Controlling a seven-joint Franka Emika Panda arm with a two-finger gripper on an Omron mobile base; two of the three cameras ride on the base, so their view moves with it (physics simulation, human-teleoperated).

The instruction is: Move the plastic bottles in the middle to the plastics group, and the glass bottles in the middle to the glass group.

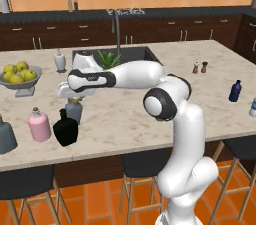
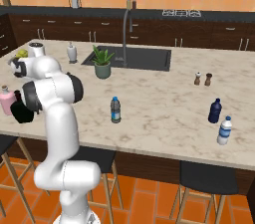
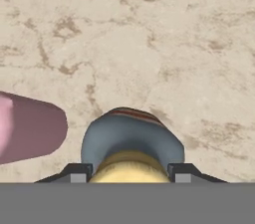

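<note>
My gripper point(image 3: 128, 173) is shut on the tan cork cap of the slate grey-blue glass bottle point(image 3: 132, 136), seen from straight above. In the left base view the gripper point(image 1: 73, 97) holds this bottle point(image 1: 74, 111) upright at the counter's left end, just behind the squat black bottle point(image 1: 65, 128). The pink bottle point(image 1: 39, 125) and the grey bell-shaped bottle point(image 1: 6, 137) of the glass group stand to its left. The small blue water bottle point(image 2: 115, 109) stands alone mid-counter. The navy bottle point(image 2: 215, 111) and the pale bottle point(image 2: 225, 130) stand at the right end.
A bowl of lemons point(image 1: 20, 77) and a small white vase point(image 1: 60, 61) sit behind the gripper. A potted plant point(image 2: 102, 63) stands by the sink point(image 2: 139, 58). Two shakers point(image 2: 202, 78) are far right. Stools point(image 1: 145, 169) line the counter's front edge.
</note>
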